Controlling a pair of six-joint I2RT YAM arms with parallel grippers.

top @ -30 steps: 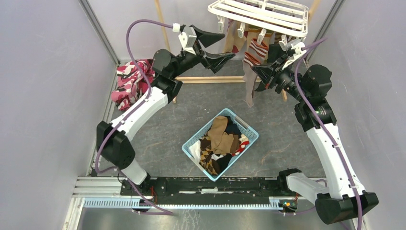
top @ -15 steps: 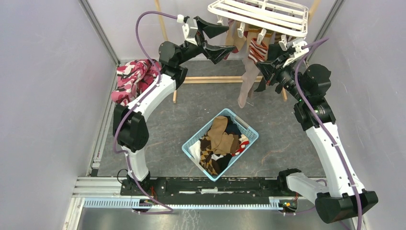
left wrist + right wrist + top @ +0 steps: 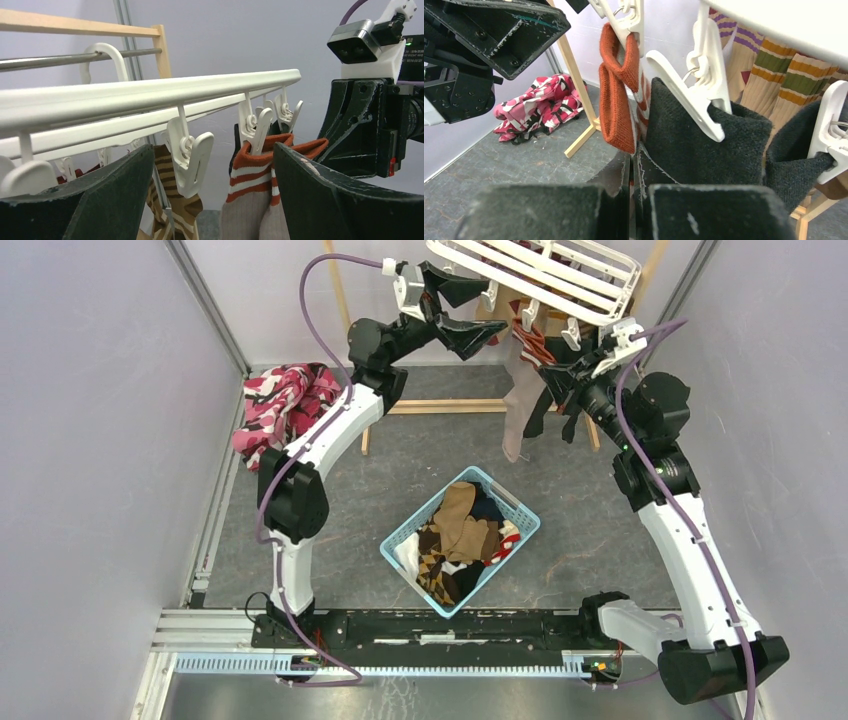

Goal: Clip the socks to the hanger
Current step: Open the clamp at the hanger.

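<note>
The white hanger [image 3: 540, 275] hangs at the top, with several socks on its clips. My left gripper [image 3: 497, 307] is open under its left side. In the left wrist view its jaws [image 3: 210, 150] stand wide around an empty white clip [image 3: 192, 162], with a brown striped sock [image 3: 175, 202] behind. My right gripper [image 3: 548, 375] is shut on the grey sock with the red-white cuff [image 3: 514, 410]. The cuff [image 3: 255, 170] sits in a clip. In the right wrist view the shut fingers [image 3: 631, 160] pinch below the red cuff [image 3: 616, 100], beside a clipped black sock [image 3: 704, 145].
A light blue mesh basket [image 3: 520, 505] with several socks stands on the floor in the middle. A pink, red and black patterned cloth [image 3: 280, 405] lies at the left wall. The wooden frame stand [image 3: 450, 406] runs under the hanger. Grey walls close both sides.
My left gripper has moved forward, up to the hanger's clips. My right gripper has stayed shut on the grey sock at the hanger. The hanger has tilted.
</note>
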